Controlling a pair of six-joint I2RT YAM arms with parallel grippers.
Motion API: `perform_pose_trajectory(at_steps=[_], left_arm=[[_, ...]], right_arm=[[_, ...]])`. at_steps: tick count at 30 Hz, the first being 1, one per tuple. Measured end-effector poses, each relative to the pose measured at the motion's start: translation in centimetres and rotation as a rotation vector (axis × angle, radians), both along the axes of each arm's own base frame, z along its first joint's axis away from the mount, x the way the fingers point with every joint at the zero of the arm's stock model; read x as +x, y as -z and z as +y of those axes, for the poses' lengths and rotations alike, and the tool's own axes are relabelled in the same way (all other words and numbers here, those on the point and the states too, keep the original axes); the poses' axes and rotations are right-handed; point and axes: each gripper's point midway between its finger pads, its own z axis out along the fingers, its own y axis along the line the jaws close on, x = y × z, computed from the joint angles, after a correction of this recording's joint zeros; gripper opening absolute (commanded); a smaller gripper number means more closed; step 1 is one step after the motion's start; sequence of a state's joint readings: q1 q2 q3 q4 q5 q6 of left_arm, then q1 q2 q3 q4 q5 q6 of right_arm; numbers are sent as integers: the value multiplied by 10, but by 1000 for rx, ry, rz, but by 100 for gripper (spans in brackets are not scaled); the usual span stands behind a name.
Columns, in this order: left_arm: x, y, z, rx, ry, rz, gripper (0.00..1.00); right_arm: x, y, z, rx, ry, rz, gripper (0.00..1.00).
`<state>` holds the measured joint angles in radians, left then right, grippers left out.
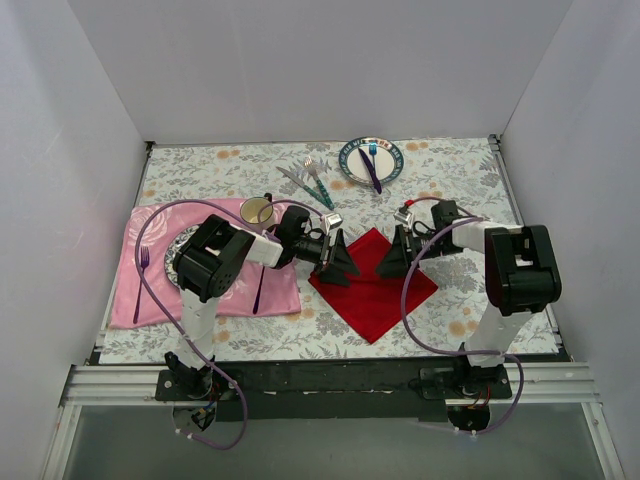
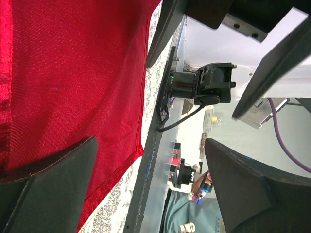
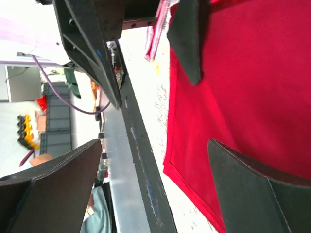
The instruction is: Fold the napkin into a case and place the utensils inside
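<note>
Right, the napkin (image 1: 372, 290) is seen lying flat and partly folded, as a diamond, on the surface (image 1: 460, 180) between the two arms. The left end effector (image 1: 341, 264) is poised over its upper-left edge and the right end effector (image 1: 394, 258) over its upper-right edge. Both are spread wide, with nothing gripped. In the wrist views the dark fingers are shown parted above red cloth, though whether any tip touches the fabric cannot be told.

A later fold is judged to be the step in hand. To do it well, the cloth should be pinched close to matching edges, both sides lifted together and carried over evenly, so that a straight crease is made. The fabric is soft, so dragging is to be expected if it is pulled low.

Now the edges: the napkin's left corner is set just beside the pink placemat (image 1: 150, 290), and its near corner is pointed at the surface's front rim. Open room is found to the right. The utensils (image 1: 315, 182) are laid well apart on the far side, near the plate (image 1: 349, 165).
</note>
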<state>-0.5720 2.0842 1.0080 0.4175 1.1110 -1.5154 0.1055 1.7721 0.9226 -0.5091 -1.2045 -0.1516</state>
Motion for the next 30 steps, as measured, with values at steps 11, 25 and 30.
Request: perform_pose_trajectory(at_steps=[11, 25, 30], left_arm=[[0, 0, 0, 0, 0, 0, 93], [0, 1, 0, 1, -4, 2, 94], [0, 1, 0, 3, -6, 4, 94]], right_arm=[[-8, 19, 24, 24, -29, 107, 99], [-6, 25, -2, 121, 37, 261, 99], [-10, 25, -12, 127, 51, 273, 99]])
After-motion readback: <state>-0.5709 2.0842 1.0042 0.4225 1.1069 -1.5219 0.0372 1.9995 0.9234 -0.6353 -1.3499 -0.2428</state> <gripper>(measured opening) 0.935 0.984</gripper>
